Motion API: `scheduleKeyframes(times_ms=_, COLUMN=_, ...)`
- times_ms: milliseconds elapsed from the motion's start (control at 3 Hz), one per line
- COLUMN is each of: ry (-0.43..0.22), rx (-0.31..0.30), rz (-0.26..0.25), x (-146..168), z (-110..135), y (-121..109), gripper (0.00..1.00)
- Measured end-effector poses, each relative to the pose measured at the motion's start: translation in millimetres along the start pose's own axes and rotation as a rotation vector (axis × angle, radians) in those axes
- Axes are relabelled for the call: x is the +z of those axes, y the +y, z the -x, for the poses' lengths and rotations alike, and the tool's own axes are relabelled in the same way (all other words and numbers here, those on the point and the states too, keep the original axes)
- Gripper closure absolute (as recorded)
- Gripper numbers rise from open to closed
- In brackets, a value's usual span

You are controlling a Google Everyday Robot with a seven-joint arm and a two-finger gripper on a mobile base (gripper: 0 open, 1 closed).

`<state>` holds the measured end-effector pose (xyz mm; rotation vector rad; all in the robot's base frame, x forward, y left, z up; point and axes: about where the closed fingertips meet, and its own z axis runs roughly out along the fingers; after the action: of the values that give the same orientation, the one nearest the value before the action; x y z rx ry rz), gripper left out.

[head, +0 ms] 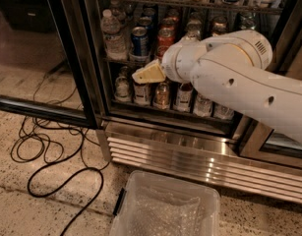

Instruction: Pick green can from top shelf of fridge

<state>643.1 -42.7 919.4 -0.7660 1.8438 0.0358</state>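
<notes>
My gripper [149, 74], a cream-coloured wedge at the end of the thick white arm [239, 82], hangs in the open doorway of the fridge [94, 73]. It is level with the lower racks, in front of a row of small bottles [162, 95] and just below a blue can [139, 41]. The green can is out of view. The top shelf lies above the upper edge of the view. A wire rack [190, 3] with the bottoms of cans and bottles runs along the very top.
A clear plastic bin [165, 208] stands on the floor below the steel slatted grille [190, 156]. Black cables [47, 151] loop over the speckled floor at left. The open glass door [37, 58] stands at left. A water bottle [112, 33] is on the middle rack.
</notes>
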Motion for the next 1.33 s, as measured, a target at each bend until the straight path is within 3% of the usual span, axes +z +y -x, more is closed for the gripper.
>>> scheduleKeyframes(times_ms=333, ry=-0.084, rx=0.026, rz=-0.099, x=-0.5, z=22.4, y=-49.0, gripper=0.00)
scheduleKeyframes(times_ms=667, ry=-0.084, rx=0.026, rz=-0.099, x=-0.5, z=22.4, y=-49.0, gripper=0.00)
scheduleKeyframes(times_ms=1333, ry=-0.239, rx=0.085, rz=-0.104, x=19.0, z=80.5, y=-75.0, gripper=0.00)
